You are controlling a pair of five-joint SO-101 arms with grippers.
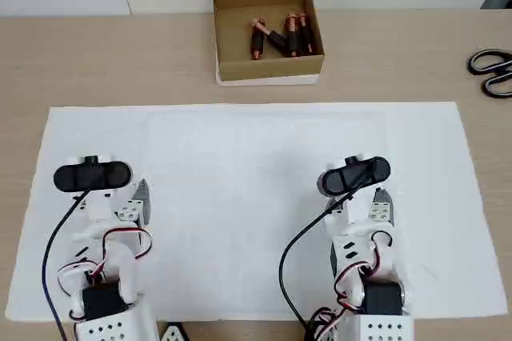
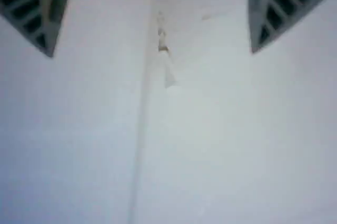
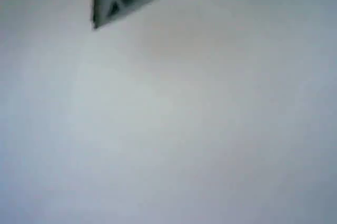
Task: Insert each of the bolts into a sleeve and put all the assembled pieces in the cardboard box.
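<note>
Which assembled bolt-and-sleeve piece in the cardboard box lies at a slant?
The black-sleeved copper piece second from the left lies diagonally; the other pieces lie roughly parallel.

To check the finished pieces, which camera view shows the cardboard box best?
The high view: the cardboard box stands beyond the white sheet, with assembled pieces inside. Both wrist views face the white sheet.
</note>
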